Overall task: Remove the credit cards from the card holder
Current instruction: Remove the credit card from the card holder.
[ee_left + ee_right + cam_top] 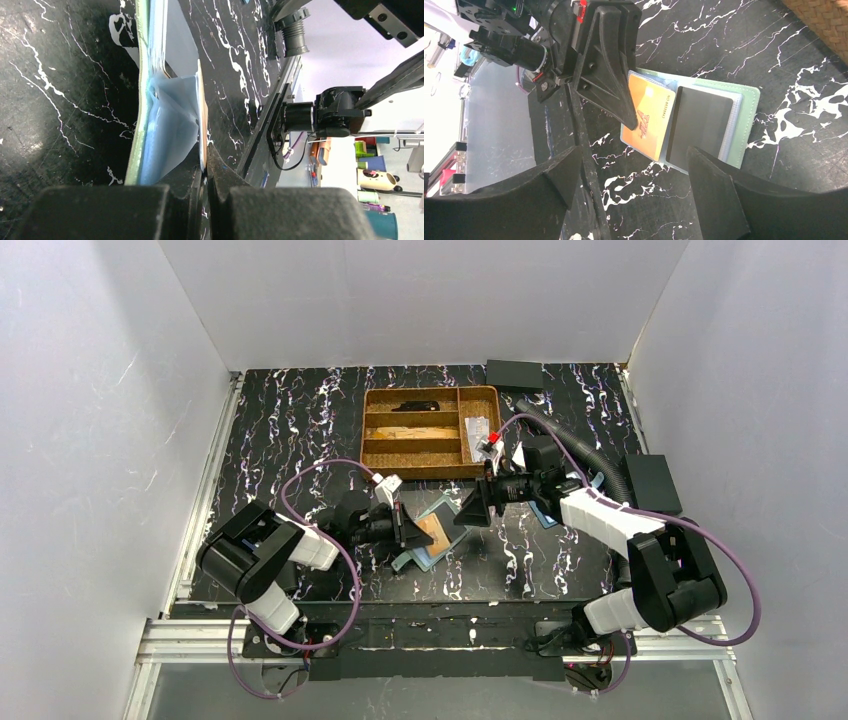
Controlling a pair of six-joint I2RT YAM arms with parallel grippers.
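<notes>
At the middle of the bench (300,440), the teal-green card holder (749,117) is lying open and flat, exposing both pockets. The left hand (206,172) is pinching the orange-gold card (650,117) by its edge, jaws shut, seemingly to draw it out. The right hand (634,160) is hovering wide open and empty, just over the dark card (700,125).

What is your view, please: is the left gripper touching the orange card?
Touching. The left wrist view shows the left gripper closed on the edge of the orange card, with no gap.
</notes>
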